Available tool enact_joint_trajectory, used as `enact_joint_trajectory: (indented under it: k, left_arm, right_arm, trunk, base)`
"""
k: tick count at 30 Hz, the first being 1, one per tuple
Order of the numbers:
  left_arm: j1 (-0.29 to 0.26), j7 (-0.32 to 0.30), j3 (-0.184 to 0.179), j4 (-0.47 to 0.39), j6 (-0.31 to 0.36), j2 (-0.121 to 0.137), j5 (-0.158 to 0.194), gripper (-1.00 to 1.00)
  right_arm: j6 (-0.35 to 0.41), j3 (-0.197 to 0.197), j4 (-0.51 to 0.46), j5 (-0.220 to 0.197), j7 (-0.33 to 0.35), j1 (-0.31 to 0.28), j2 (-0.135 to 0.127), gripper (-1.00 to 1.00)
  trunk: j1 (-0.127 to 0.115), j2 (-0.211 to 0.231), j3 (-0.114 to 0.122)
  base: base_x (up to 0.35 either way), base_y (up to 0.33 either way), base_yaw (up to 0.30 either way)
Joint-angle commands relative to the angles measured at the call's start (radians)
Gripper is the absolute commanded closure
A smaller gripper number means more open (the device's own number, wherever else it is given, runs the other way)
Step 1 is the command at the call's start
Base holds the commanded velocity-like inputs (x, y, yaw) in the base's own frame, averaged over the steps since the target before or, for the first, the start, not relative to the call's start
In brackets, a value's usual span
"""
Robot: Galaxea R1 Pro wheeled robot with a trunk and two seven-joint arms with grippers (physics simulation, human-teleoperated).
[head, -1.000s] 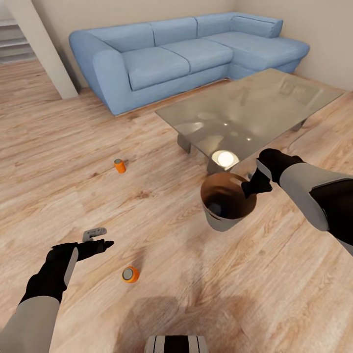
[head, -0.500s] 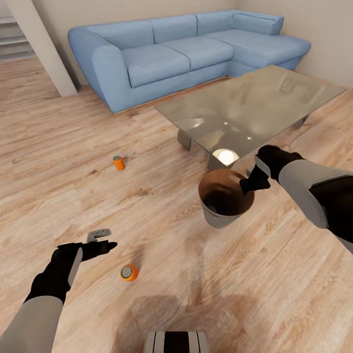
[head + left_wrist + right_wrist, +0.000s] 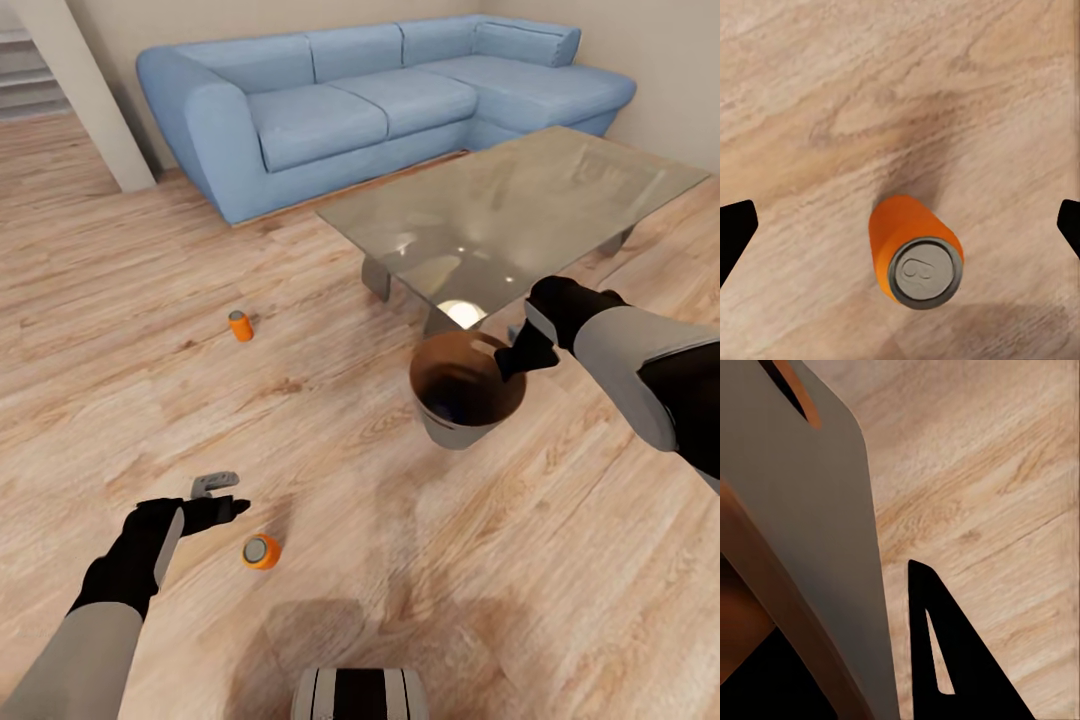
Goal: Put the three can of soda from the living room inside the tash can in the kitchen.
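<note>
Two orange soda cans show on the wood floor. One can [image 3: 260, 551] [image 3: 916, 251] stands upright just right of my left gripper [image 3: 216, 498], which is open and hovers above it; in the left wrist view the can stands between the black fingertips [image 3: 735, 232] without touching them. The other can [image 3: 240, 325] stands upright farther off, towards the sofa. My right gripper [image 3: 518, 357] is shut on the rim of the pale grey trash can [image 3: 462, 432] [image 3: 802, 510], held tilted off the floor, coppery inside. A third can is hidden.
A blue corner sofa [image 3: 330, 115] lines the back. The glass coffee table [image 3: 520, 200] stands right behind the trash can and my right arm. A white pillar [image 3: 85, 100] and stairs are at the far left. Open wood floor [image 3: 330, 420] lies between the arms.
My left gripper has crept right and nearer the can beside it. The right gripper has lifted the trash can a little. The view has shifted slightly.
</note>
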Motion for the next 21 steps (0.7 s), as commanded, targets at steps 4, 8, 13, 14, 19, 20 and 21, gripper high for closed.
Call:
enact_joint_trajectory:
  k: [4, 8, 13, 14, 19, 20, 21]
  left_arm:
    - [0.000, 0.002, -0.029, 0.001, 0.000, -0.006, 0.001, -1.00]
    - [0.001, 0.000, -0.037, -0.001, 0.000, -0.008, 0.003, -1.00]
    - [0.001, -0.001, -0.039, -0.001, 0.001, -0.009, 0.003, -1.00]
    - [0.001, -0.001, -0.040, -0.001, 0.002, -0.009, 0.003, -1.00]
    - [0.000, -0.001, -0.040, -0.002, 0.002, -0.011, 0.003, -1.00]
    - [0.001, -0.001, -0.041, -0.003, 0.003, -0.012, 0.004, -1.00]
    - [0.001, -0.002, -0.041, -0.003, 0.003, -0.012, 0.004, -1.00]
  right_arm:
    - [0.002, -0.009, 0.000, -0.018, 0.002, -0.001, 0.000, 1.00]
    - [0.002, -0.008, 0.000, -0.018, 0.002, -0.001, -0.004, 1.00]
    - [0.002, -0.008, 0.000, -0.018, 0.002, 0.000, -0.003, 1.00]
    - [0.002, -0.008, 0.000, -0.018, 0.002, 0.000, -0.002, 1.00]
    - [0.002, -0.008, 0.000, -0.018, 0.002, 0.000, -0.001, 1.00]
    - [0.002, -0.008, 0.000, -0.018, 0.002, 0.000, -0.002, 1.00]
    - [0.002, -0.008, 0.000, -0.018, 0.002, 0.000, -0.003, 1.00]
  trunk:
    - [0.004, -0.007, -0.003]
    - [0.004, -0.007, -0.003]
    - [0.004, -0.007, -0.003]
    - [0.004, -0.007, -0.003]
    - [0.004, -0.007, -0.003]
    - [0.004, -0.007, -0.003]
    - [0.004, -0.007, -0.003]
  base:
    - [0.000, 0.000, 0.000]
    - [0.000, 0.000, 0.000]
    - [-0.042, -0.021, 0.000]
    - [-0.154, -0.108, 0.000]
    - [-0.171, -0.133, 0.000]
    - [-0.085, -0.069, 0.000]
    - [-0.068, -0.056, 0.000]
